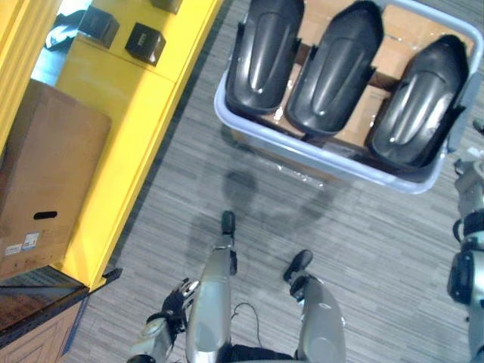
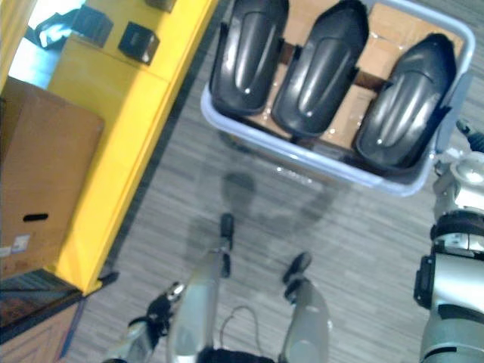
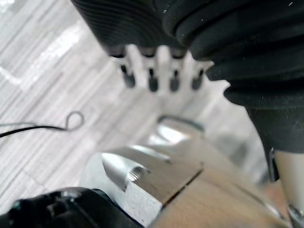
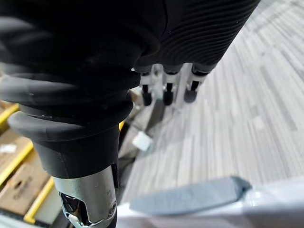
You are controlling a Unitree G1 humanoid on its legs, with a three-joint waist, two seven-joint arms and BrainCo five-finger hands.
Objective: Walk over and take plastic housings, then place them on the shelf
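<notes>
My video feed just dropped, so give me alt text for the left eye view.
Three dark plastic housings sit side by side in a pale blue bin on grey carpet, not yet picked up. Along the left runs a yellow shelf carrying small black boxes, with a cardboard box at its left.

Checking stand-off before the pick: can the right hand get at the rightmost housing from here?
Probably yes: the rightmost housing lies uncovered in the open-topped bin, and the right hand hangs open and empty near that corner.

A cardboard box (image 1: 45, 174) stands by, seemingly, a wooden counter (image 1: 34, 306).
</notes>
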